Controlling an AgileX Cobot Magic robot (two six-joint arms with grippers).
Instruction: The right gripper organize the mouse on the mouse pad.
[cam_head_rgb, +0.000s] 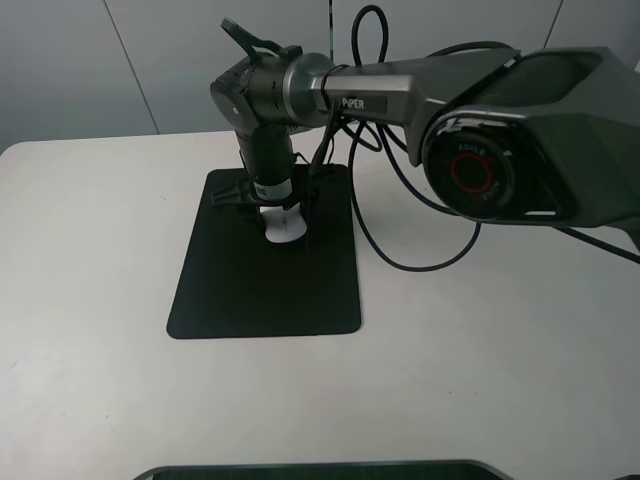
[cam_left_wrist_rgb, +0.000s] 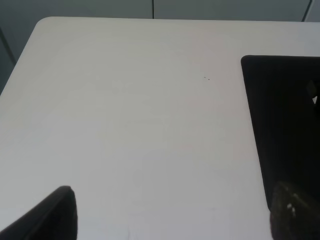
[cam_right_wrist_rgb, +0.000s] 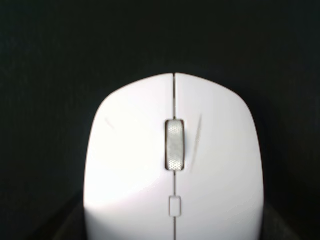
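Note:
The white mouse (cam_head_rgb: 284, 229) lies on the upper middle of the black mouse pad (cam_head_rgb: 250, 285). My right gripper (cam_head_rgb: 279, 212) reaches across from the right and points straight down over the mouse, its jaws closed against the mouse's sides. In the right wrist view the mouse (cam_right_wrist_rgb: 172, 165) fills the frame on the pad (cam_right_wrist_rgb: 50, 75), grey scroll wheel facing the camera, with blurred dark fingers (cam_right_wrist_rgb: 65, 227) flanking its base. My left gripper (cam_left_wrist_rgb: 174, 192) is open and empty above bare table, left of the pad (cam_left_wrist_rgb: 285, 125).
The white table (cam_head_rgb: 500, 350) has rounded far corners. The right arm's black cables (cam_head_rgb: 400, 260) loop down onto the table just right of the pad. A dark edge (cam_head_rgb: 320, 470) shows at the front of the table.

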